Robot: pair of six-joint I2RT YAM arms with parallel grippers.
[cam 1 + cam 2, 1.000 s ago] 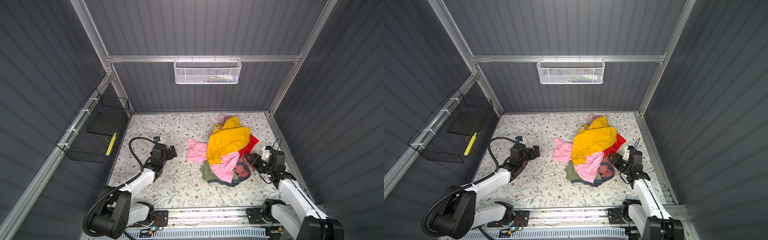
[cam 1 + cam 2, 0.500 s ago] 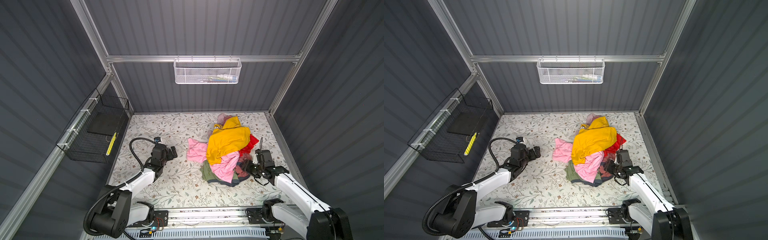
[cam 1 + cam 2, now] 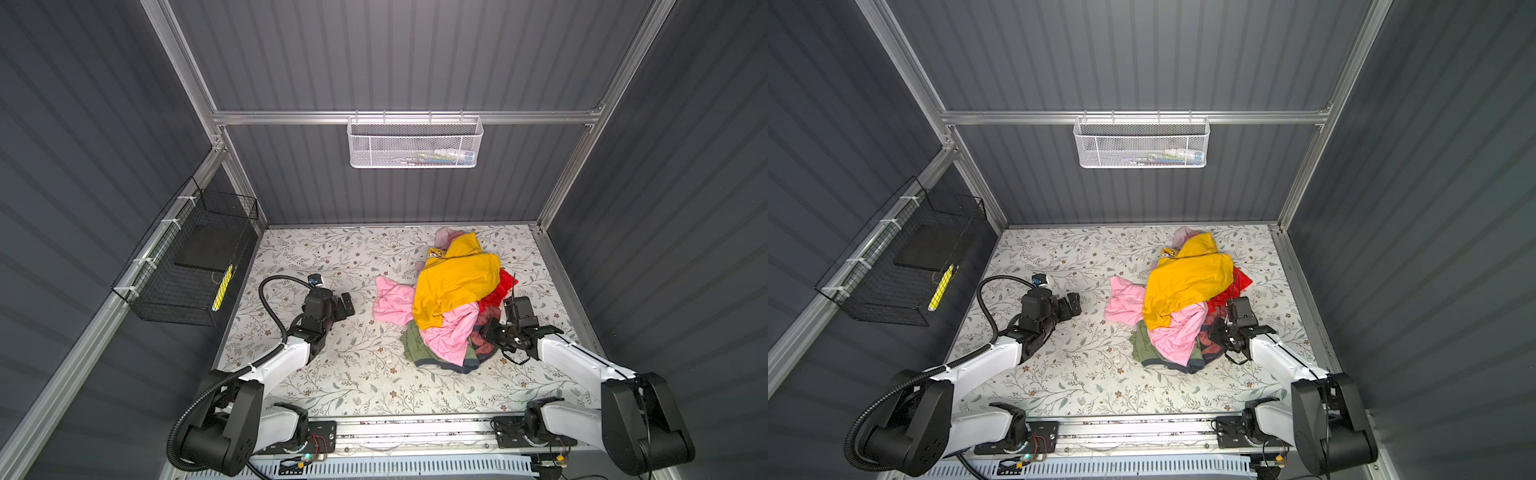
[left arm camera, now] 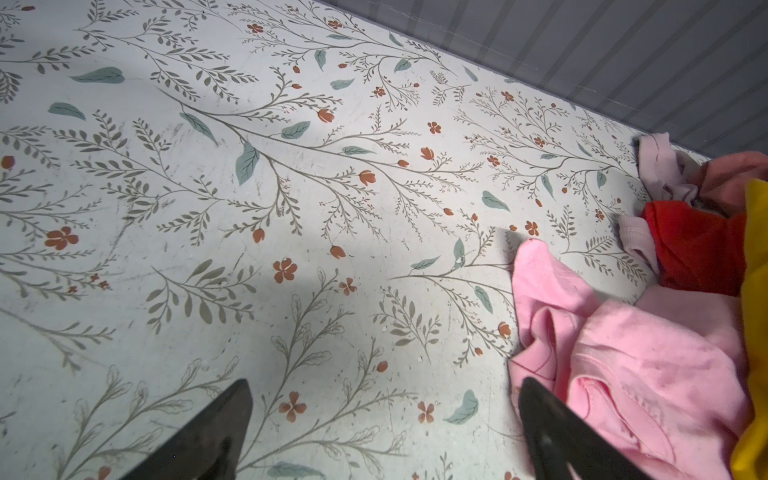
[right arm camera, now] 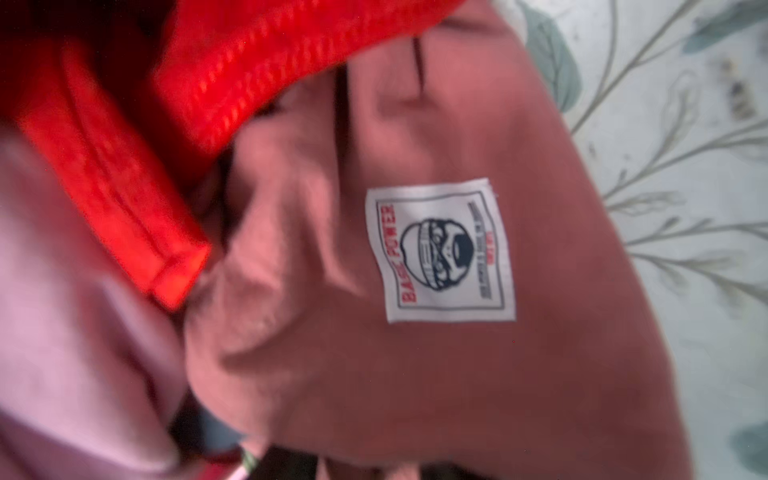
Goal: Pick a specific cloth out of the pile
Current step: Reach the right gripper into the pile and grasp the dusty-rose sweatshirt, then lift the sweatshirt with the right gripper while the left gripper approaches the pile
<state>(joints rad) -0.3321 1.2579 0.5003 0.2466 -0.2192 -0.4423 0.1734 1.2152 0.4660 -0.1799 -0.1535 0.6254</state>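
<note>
Floral-print bench point(image 3: 332, 374), grey ribbed enclosure walls all round.

pile point(image 3: 449, 307) sits right of centre on the bench. Yellow garment point(image 3: 453, 282) is on top, bright pink garment point(image 3: 395, 301) spills out left and under it, olive green garment point(image 3: 415, 347) is at the near edge, red garment point(image 3: 505, 282) is on the right side.

cloth point(image 3: 483, 321): dusty rose, at the pile's near-right edge, just below the red and right of the bright pink. It is mostly buried in both top views. It fills the right wrist view point(image 5: 457, 374): white logo patch point(image 5: 440, 249) flat and readable, red hem across one corner, pale pink fabric point(image 5: 75, 332) alongside, bench showing past its edge.

right hand point(image 3: 490, 332): nosed into the pile's near-right edge, right at the cloth. Its fingers don't show in the right wrist view and are lost against the fabric in both top views, so I can't tell whether they are apart or clamped on the cloth.

left hand point(image 3: 347, 305): low over bare bench, left of the pile and apart from it. Fingers spread wide with nothing between them point(image 4: 384, 386). The fingertips are short of the bright pink edge; no contact.
</note>
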